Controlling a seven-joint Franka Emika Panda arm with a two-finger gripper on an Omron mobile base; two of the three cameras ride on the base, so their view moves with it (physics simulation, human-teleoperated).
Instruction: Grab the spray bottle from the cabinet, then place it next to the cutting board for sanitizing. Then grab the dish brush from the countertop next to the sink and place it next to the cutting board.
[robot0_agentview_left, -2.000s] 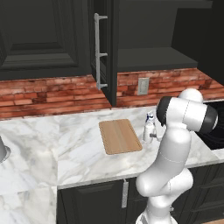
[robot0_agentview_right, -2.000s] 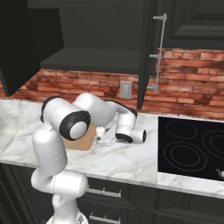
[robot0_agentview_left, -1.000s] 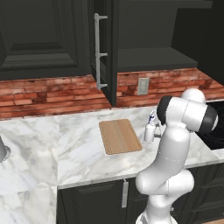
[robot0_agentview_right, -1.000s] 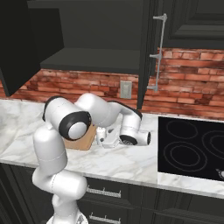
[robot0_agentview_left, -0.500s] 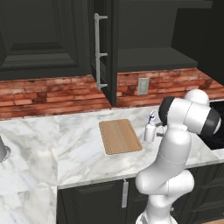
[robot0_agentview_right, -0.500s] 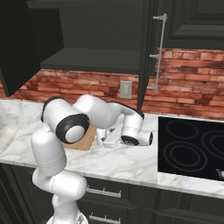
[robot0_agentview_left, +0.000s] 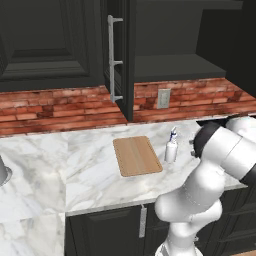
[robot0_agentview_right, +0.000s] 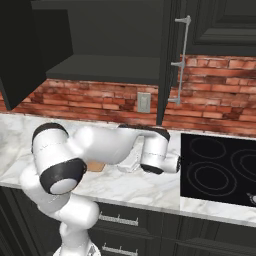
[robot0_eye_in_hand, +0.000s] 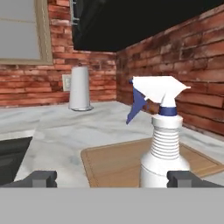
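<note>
The spray bottle (robot0_eye_in_hand: 164, 144), white with a blue trigger, stands upright on the marble countertop (robot0_agentview_left: 90, 175) just right of the cutting board (robot0_agentview_left: 137, 156). My gripper (robot0_eye_in_hand: 112, 179) is open at counter height, a little short of the bottle. The bottle (robot0_agentview_left: 171, 147) is off toward the right fingertip (robot0_eye_in_hand: 183, 178), and nothing is in the jaws. The cabinet (robot0_agentview_left: 165, 45) above stands open, its door edge and silver handle (robot0_agentview_left: 114, 60) over the board's far side. The dish brush and the sink are out of view.
My arm (robot0_agentview_right: 100, 145) lies low across the counter, with a black cooktop (robot0_agentview_right: 220, 172) to its right. A white cylinder (robot0_eye_in_hand: 80, 87) stands far along the counter by the brick wall. An outlet plate (robot0_agentview_left: 163, 98) is on the backsplash behind the bottle.
The arm has drawn back to the right, away from the bottle, which stays standing by the board. The jaws have opened, letting go of the bottle.
</note>
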